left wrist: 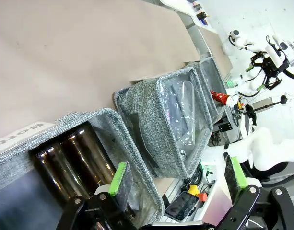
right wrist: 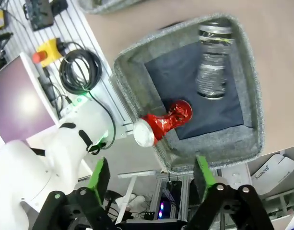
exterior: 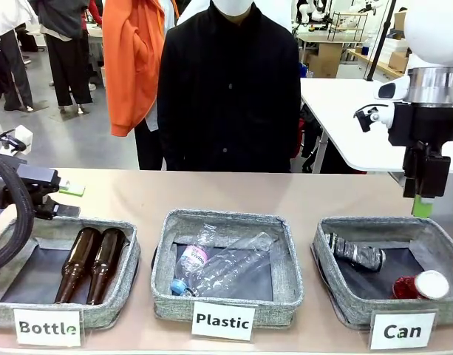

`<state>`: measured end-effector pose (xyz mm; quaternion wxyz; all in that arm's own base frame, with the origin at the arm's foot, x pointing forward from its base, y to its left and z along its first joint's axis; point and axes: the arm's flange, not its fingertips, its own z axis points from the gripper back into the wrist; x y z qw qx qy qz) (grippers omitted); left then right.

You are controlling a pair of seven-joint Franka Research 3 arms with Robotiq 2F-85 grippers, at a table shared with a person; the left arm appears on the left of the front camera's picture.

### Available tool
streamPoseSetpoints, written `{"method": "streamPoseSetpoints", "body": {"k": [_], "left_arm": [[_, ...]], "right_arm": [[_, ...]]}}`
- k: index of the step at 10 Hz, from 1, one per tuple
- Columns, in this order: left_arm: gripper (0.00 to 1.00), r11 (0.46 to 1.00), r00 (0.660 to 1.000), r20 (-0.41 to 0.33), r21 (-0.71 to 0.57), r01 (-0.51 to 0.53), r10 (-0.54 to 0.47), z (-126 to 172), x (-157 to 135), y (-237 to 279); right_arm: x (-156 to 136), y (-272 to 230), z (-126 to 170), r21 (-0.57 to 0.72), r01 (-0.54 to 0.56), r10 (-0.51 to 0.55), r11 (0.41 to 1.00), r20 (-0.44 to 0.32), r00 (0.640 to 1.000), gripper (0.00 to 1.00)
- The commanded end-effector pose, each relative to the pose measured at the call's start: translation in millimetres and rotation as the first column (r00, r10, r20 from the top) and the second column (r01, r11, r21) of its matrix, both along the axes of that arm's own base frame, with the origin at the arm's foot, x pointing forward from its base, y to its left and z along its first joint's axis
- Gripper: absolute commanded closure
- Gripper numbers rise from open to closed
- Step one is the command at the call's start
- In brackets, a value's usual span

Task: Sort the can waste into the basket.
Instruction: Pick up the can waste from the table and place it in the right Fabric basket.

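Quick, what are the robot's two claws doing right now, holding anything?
Left gripper: jaws open, holding nothing, above the Bottle basket.
Right gripper: jaws open, holding nothing, above the Can basket.

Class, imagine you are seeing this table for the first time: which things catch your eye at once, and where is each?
Three grey baskets line the near edge, and the right one, carded Can, holds a red crushed can near its front and a black crushed can farther back. The right gripper hangs open above that basket's far rim. Across the table stands a person in black.
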<state>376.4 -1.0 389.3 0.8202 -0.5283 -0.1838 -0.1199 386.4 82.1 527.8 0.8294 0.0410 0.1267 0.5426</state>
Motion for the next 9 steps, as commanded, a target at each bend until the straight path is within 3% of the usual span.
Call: {"method": "streamPoseSetpoints", "body": {"k": [1,2,3,4,5,6,8,9], "left_arm": [[0.0,1.0,1.0,0.002,-0.01,0.005,-0.005,2.0,-1.9,2.1],[0.0,1.0,1.0,0.002,-0.01,0.005,-0.005,2.0,-1.9,2.1],[0.0,1.0,1.0,0.002,-0.01,0.005,-0.005,2.0,-1.9,2.1],[0.0,1.0,1.0,0.002,-0.01,0.005,-0.005,2.0,-1.9,2.1],[0.0,1.0,1.0,0.002,-0.01,0.005,-0.005,2.0,-1.9,2.1],[0.0,1.0,1.0,0.002,-0.01,0.005,-0.005,2.0,-1.9,2.1],[0.0,1.0,1.0,0.002,-0.01,0.005,-0.005,2.0,-1.9,2.1],[0.0,1.0,1.0,0.002,-0.01,0.005,-0.005,2.0,-1.9,2.1]], "right_arm": [[3.3,-1.1,5.4,-0.025,-0.001,0.001,1.0,0.016,1.0,0.0],[6.6,-2.3,5.2,0.019,-0.005,0.005,1.0,0.033,0.999,0.0],[10.0,-6.6,6.2,0.203,-0.037,0.023,0.978,0.074,0.997,0.0],[5.9,-15.4,-3.2,0.418,-0.002,-0.046,0.908,0.105,0.993,0.0],[1.0,-28.8,-11.0,0.673,0.072,-0.178,0.736,0.09,0.98,0.0],[-6.2,-42.2,-31.7,0.795,0.141,-0.31,0.591,0.062,0.949,0.0],[-25.1,-87.2,-75.1,0.921,0.254,-0.508,0.295,-0.074,0.858,0.0],[-35.7,-111.4,-91.8,0.955,0.235,-0.526,0.179,-0.109,0.843,0.0]]}}
